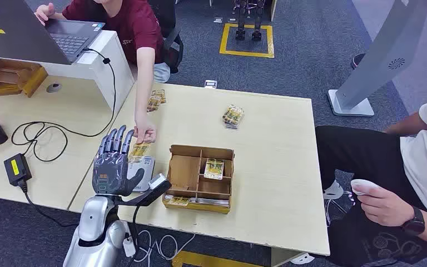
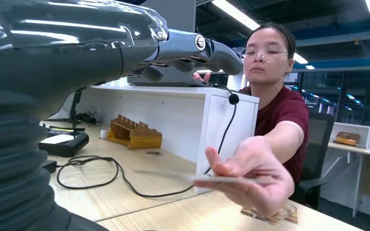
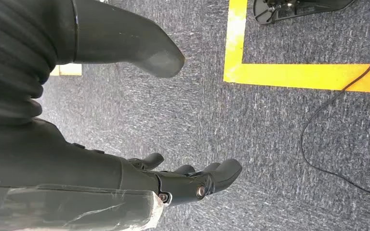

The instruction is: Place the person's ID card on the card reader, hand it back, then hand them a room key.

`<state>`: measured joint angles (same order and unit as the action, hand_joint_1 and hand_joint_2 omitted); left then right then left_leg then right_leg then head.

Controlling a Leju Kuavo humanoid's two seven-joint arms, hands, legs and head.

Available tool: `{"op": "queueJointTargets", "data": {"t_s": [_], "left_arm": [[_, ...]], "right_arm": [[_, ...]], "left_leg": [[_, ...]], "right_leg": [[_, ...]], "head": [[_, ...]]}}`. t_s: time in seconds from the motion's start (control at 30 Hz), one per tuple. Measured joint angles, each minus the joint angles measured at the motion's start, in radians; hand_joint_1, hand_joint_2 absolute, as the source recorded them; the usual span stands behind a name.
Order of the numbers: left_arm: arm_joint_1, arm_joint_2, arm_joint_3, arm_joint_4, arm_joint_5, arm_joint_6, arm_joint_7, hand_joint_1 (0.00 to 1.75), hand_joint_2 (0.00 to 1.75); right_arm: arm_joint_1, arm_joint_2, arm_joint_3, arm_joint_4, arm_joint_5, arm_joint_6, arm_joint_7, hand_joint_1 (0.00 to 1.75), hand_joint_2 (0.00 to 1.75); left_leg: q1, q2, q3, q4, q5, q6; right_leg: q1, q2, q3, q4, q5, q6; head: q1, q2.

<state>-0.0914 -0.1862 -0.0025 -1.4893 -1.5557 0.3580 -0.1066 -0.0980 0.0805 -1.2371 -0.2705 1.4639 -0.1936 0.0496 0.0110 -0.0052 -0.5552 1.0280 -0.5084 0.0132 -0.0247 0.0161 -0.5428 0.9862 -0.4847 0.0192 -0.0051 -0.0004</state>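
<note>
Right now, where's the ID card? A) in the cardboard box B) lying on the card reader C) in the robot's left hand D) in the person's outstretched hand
D: the person's hand pinches the ID card flat and offers it toward the robot's left hand, whose fingers are spread and hold nothing.

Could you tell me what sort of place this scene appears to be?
Probably an office or lab set up as a mock reception desk: a laptop on a counter, a cardboard box of cards, yellow floor markings.
</note>
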Motion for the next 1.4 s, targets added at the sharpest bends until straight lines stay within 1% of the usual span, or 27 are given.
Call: {"op": "queueJointTargets", "data": {"t_s": [0.03, 0.07, 0.1, 0.27, 0.3, 0.37, 0.4, 0.43, 0.53, 1.03, 1.3, 1.4], "left_arm": [[0.0, 0.0, 0.0, -0.001, 0.0, 0.0, 0.0, 0.0, 1.75], [0.0, -0.001, 0.0, -0.001, 0.0, 0.0, 0.0, 0.0, 1.75], [0.0, -0.002, 0.001, -0.003, 0.0, -0.001, 0.0, 0.0, 1.75], [-0.001, -0.004, 0.005, -0.007, 0.001, -0.002, 0.0, 0.0, 1.75], [-0.001, -0.006, 0.006, -0.007, 0.001, -0.003, 0.0, 0.22, 1.75], [-0.001, -0.008, 0.007, -0.007, 0.001, -0.006, -0.001, 1.03, 1.75], [0.0, -0.008, 0.007, -0.007, 0.001, -0.007, -0.003, 1.47, 1.75], [0.0, -0.008, 0.007, -0.007, 0.002, -0.009, -0.005, 1.68, 1.75], [0.0, -0.008, 0.007, -0.007, 0.005, -0.012, -0.01, 1.74, 1.75], [0.008, -0.008, 0.008, -0.031, 0.072, 0.0, -0.064, 1.75, 1.75], [0.019, -0.009, 0.01, -0.055, 0.155, -0.006, -0.107, 1.75, 1.75], [0.021, -0.021, 0.022, -0.072, 0.222, -0.045, -0.116, 1.75, 1.75]], "right_arm": [[0.0, 0.0, 0.0, 0.0, 0.0, 0.0, 0.0, 0.0, 0.58], [0.0, 0.0, 0.001, 0.0, 0.0, -0.001, 0.0, 0.0, 0.44], [0.0, 0.0, 0.001, 0.0, 0.0, -0.001, 0.0, 0.0, 0.0], [0.0, 0.002, 0.003, 0.0, 0.003, -0.002, 0.002, 0.0, 0.0], [0.0, 0.002, 0.003, 0.0, 0.003, -0.002, 0.003, 0.0, 0.0], [0.0, 0.002, 0.003, 0.0, 0.003, -0.002, 0.003, 0.0, 0.0], [0.0, 0.003, 0.003, 0.0, 0.003, -0.002, 0.003, 0.0, 0.0], [0.0, 0.003, 0.003, 0.0, 0.003, -0.002, 0.003, 0.0, 0.0], [0.0, 0.003, 0.003, 0.0, 0.003, -0.002, 0.003, 0.0, 0.0], [0.0, 0.005, 0.003, -0.001, 0.01, -0.007, 0.003, 0.0, 0.0], [0.0, 0.005, 0.005, -0.001, 0.016, -0.015, 0.006, 0.0, 0.0], [0.0, 0.006, 0.006, -0.001, 0.018, -0.017, 0.011, 0.0, 0.0]], "left_leg": [[0.0, 0.0, 0.0, 0.0, 0.0, 0.0], [0.0, 0.0, 0.0, 0.0, 0.0, 0.0], [0.0, 0.0, 0.0, 0.0, 0.0, 0.0], [0.0, 0.0, 0.0, 0.0, 0.0, 0.0], [0.0, 0.0, 0.0, 0.0, 0.0, 0.0], [0.0, 0.0, 0.0, 0.0, 0.0, 0.0], [0.0, 0.0, 0.0, 0.0, 0.0, 0.0], [0.0, 0.0, 0.0, 0.0, 0.0, 0.0], [0.0, 0.0, 0.0, 0.0, 0.0, 0.0], [0.0, 0.0, 0.0, 0.0, 0.0, 0.0], [0.0, 0.0, 0.0, 0.0, 0.0, 0.0], [0.0, 0.0, 0.0, 0.0, 0.0, 0.0]], "right_leg": [[0.0, 0.0, 0.0, 0.0, 0.0, 0.0], [0.0, 0.0, 0.0, 0.0, 0.0, 0.0], [0.0, 0.0, 0.0, 0.0, 0.0, 0.0], [0.0, 0.0, 0.0, 0.0, 0.0, 0.0], [0.0, 0.0, 0.0, 0.0, 0.0, 0.0], [0.0, 0.0, 0.0, 0.0, 0.0, 0.0], [0.0, 0.0, 0.0, 0.0, 0.0, 0.0], [0.0, 0.0, 0.0, 0.0, 0.0, 0.0], [0.0, 0.0, 0.0, 0.0, 0.0, 0.0], [0.0, 0.0, 0.0, 0.0, 0.0, 0.0], [0.0, 0.0, 0.0, 0.0, 0.0, 0.0], [0.0, 0.0, 0.0, 0.0, 0.0, 0.0]], "head": [[0.0, 0.0], [0.0, 0.0], [0.0, 0.0], [0.0, 0.0], [0.0, 0.0], [0.0, 0.0], [0.0, 0.0], [0.0, 0.0], [0.0, 0.0], [0.0, 0.0], [0.0, 0.0], [0.0, 0.0]]}}
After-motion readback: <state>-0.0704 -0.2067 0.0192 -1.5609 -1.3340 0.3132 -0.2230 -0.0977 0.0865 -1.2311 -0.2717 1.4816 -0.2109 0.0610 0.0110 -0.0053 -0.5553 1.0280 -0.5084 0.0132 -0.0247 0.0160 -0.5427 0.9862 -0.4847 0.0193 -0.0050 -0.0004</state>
